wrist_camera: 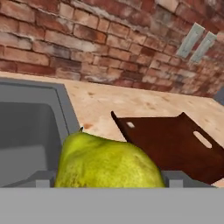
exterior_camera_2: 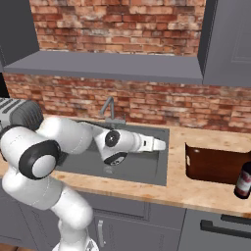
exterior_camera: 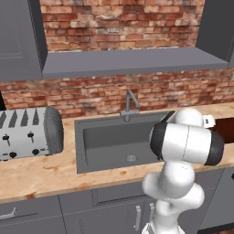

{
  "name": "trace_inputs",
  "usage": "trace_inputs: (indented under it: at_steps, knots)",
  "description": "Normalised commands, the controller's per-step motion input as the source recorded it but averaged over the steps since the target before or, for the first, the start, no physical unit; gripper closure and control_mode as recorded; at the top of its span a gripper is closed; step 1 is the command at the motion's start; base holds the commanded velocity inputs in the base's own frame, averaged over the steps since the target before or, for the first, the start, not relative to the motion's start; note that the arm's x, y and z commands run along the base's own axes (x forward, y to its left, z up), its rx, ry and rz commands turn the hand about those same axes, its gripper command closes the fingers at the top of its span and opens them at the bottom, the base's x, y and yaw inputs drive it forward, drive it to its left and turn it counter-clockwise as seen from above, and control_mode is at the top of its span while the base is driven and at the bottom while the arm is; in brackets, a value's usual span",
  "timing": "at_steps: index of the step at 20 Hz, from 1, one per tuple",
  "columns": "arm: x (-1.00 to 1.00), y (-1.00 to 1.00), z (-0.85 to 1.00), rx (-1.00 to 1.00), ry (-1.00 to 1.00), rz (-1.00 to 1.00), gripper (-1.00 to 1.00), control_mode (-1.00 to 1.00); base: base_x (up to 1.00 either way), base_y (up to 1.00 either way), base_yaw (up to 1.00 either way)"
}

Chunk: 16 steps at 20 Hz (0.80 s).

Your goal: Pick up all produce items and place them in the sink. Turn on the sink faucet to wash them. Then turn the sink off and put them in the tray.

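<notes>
The fruit point(wrist_camera: 107, 162), yellow-green and speckled, sits closest to the hand camera, low in the view between the two grey finger bases, so the hand point(wrist_camera: 109, 181) is closed around it and holds it up off the desk. Its body is broad at the bottom and narrows toward a small dark stem tip at its upper left; its long axis runs from the hand outward, stem end pointing away toward the brick wall point(wrist_camera: 87, 39).

By size: the wooden desk point(exterior_camera: 41, 176) runs left to right under the brick wall. Let into it is the dark grey sink point(exterior_camera: 109, 137), with its round metal drain point(exterior_camera: 131, 158) on the basin floor. The white arm point(exterior_camera_2: 73, 135) reaches across the sink from the left, its wrist over the basin's right part in the right base view, the hand end point(exterior_camera_2: 158, 144) pointing right toward the tray.

The toaster point(exterior_camera: 29, 132) stands on the desk left of the sink. The reddish-brown tray point(exterior_camera_2: 215, 166) lies on the desk right of the sink, apart from it, and in the hand view it is just beyond the fruit. The slim grey tap point(exterior_camera: 130, 105) rises at the far rim of the sink. A dark bottle point(exterior_camera_2: 243, 180) stands at the tray's right near corner.
</notes>
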Motion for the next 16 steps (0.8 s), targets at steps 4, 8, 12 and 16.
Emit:
trace_inputs:
  at_steps: [4,8,12,16]
  knots:
    - [0.18,0.0,1.0,0.0,0.21,-0.18,1.0,-1.0,0.0,0.0,0.0]
    - [0.22,0.0,1.0,0.0,0.18,-0.15,1.0,-1.0,0.0,0.0,0.0]
    - [0.16,0.0,1.0,0.0,0.17,-0.13,1.0,-1.0,0.0,0.0,0.0]
    - [0.05,0.0,1.0,0.05,0.15,-0.15,1.0,-1.0,0.0,0.0,0.0]
